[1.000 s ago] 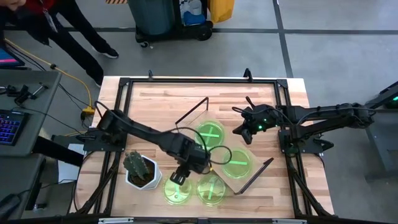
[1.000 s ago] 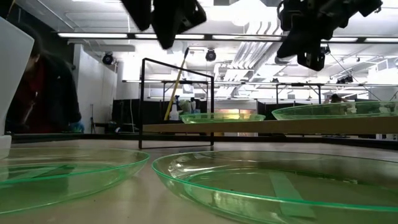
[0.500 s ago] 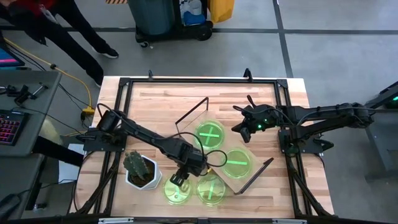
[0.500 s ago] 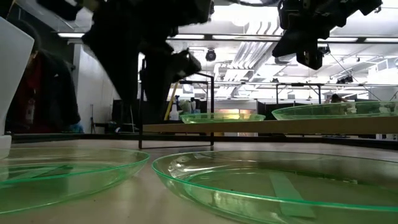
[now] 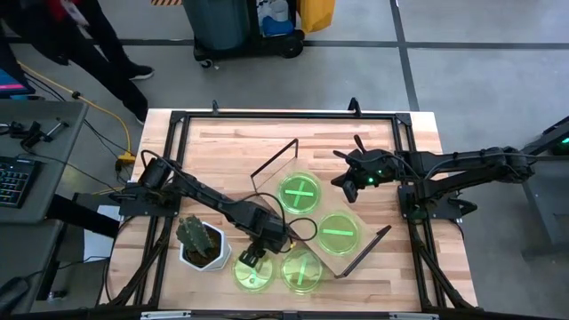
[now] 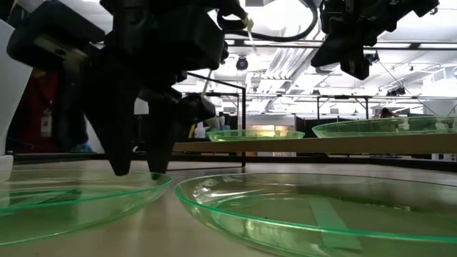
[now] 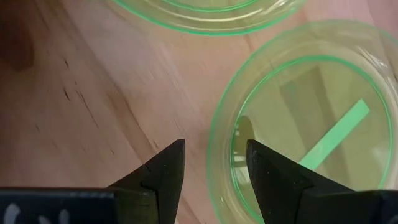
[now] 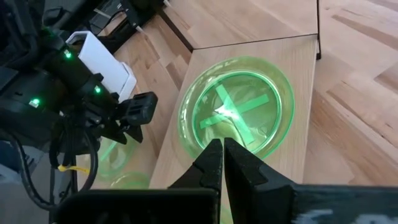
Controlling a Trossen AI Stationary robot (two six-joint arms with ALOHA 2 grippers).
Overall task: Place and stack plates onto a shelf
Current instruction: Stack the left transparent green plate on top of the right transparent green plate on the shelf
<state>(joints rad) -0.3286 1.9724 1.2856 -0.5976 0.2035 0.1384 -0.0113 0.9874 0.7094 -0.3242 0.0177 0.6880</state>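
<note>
While my left hand [image 7: 211, 165] hangs open over the rim of the plate [image 5: 254, 272] near the surface's front edge, I should pinch that rim gently, then lift straight up.

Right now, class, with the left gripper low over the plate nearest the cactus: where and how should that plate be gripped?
Grip the plate by its rim, probably at the edge nearest the left gripper, coming down from above. It lies flat on the table, shallow and thin-walled, so only the raised rim offers a pinch. The open fingers already straddle that rim in the left wrist view.
</note>
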